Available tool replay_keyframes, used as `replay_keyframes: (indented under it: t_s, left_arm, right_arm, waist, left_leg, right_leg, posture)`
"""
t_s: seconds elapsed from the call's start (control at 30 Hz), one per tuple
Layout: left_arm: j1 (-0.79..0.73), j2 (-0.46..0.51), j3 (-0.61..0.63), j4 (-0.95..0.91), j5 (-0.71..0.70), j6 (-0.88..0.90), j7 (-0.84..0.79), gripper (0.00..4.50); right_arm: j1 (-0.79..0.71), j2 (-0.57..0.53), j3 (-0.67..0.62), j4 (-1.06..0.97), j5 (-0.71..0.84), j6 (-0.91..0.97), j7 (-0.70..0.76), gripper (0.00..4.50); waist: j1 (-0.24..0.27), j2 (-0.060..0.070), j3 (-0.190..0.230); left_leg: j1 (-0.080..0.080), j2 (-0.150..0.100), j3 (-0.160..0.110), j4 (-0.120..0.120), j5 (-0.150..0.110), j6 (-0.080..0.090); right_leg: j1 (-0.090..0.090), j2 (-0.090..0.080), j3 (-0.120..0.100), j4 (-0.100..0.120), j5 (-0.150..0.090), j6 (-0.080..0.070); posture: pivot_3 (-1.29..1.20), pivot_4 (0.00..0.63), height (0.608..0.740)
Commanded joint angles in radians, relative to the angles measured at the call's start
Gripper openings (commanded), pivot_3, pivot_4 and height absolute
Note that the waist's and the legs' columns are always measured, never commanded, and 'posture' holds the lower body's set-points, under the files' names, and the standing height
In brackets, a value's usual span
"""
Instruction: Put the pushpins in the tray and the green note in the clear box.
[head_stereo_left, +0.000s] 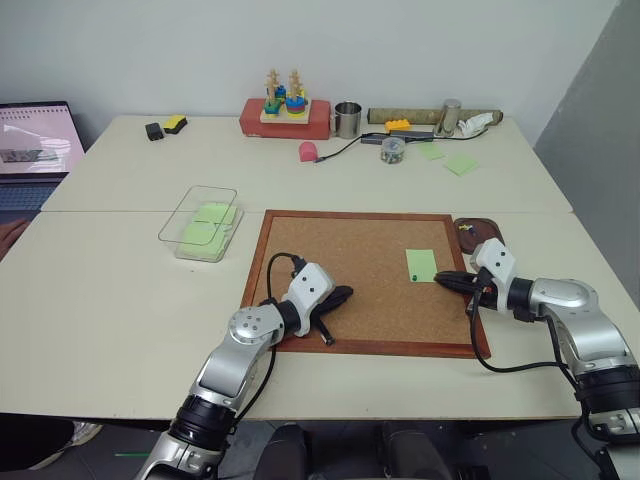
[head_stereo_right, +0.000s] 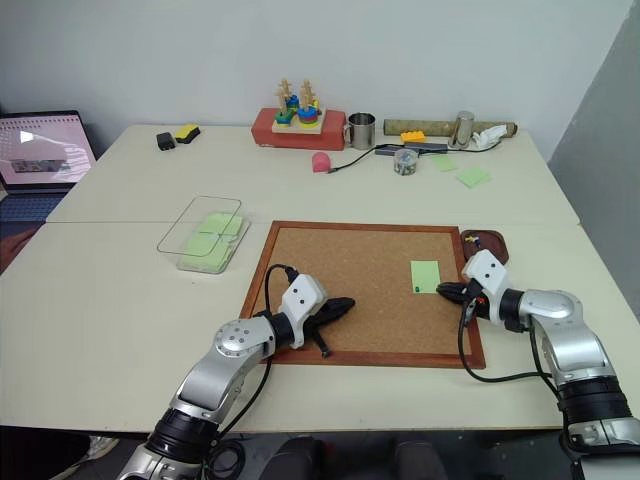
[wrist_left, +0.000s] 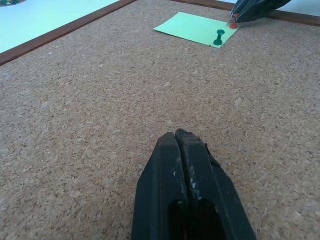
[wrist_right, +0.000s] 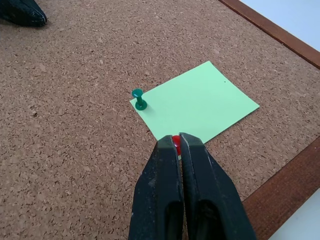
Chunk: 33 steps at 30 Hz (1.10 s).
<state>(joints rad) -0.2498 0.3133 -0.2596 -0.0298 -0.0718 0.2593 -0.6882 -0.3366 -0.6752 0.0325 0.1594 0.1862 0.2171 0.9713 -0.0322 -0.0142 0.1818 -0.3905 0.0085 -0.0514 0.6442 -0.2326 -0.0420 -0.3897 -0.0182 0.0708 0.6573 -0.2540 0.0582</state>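
Note:
The green note (head_stereo_left: 421, 264) lies on the right part of the corkboard (head_stereo_left: 340, 250). A green pushpin (wrist_right: 139, 99) stands in one near corner of the note. My right gripper (wrist_right: 175, 140) is shut on the red pushpin (wrist_right: 176, 144) at the note's other near corner. The left gripper (head_stereo_left: 345, 294) lies shut and empty on the cork near the board's front left. Just past the board's right far corner sits the brown tray (head_stereo_left: 485, 225), with a tiny yellow thing in it. The clear box (head_stereo_left: 172, 228) stands left of the board and holds green paper.
On the far table are a red block with a stacking toy (head_stereo_left: 285, 112), a metal cup (head_stereo_left: 347, 119), a pink object (head_stereo_left: 308, 151), a small jar (head_stereo_left: 392, 149) and loose green notes (head_stereo_left: 460, 163). A laptop (head_stereo_left: 35, 145) sits at the far left.

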Motion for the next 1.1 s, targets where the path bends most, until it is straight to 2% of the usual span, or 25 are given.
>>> replay_keyframes:
  t_s: [0.03, 1.1]
  left_arm:
    - [0.031, 0.009, -0.035, 0.018, 0.015, 0.035, -0.011, 0.0]
    - [0.033, 0.019, -0.043, 0.025, 0.032, 0.065, 0.019, 0.0]
  right_arm:
    - [-0.026, -0.005, -0.021, -0.027, 0.013, -0.007, 0.001, 0.01]
    - [-0.029, -0.032, -0.082, -0.149, 0.13, 0.145, 0.006, 0.01]
  waist:
    - [0.0, 0.0, 0.0]
    - [0.0, 0.0, 0.0]
  left_leg:
    - [0.0, 0.0, 0.0, 0.0, 0.0, 0.0]
    - [0.0, 0.0, 0.0, 0.0, 0.0, 0.0]
  right_leg:
    - [0.0, 0.0, 0.0, 0.0, 0.0, 0.0]
    - [0.0, 0.0, 0.0, 0.0, 0.0, 0.0]
  posture:
    - [0.0, 0.15, 0.74]
    - [0.0, 0.15, 0.74]
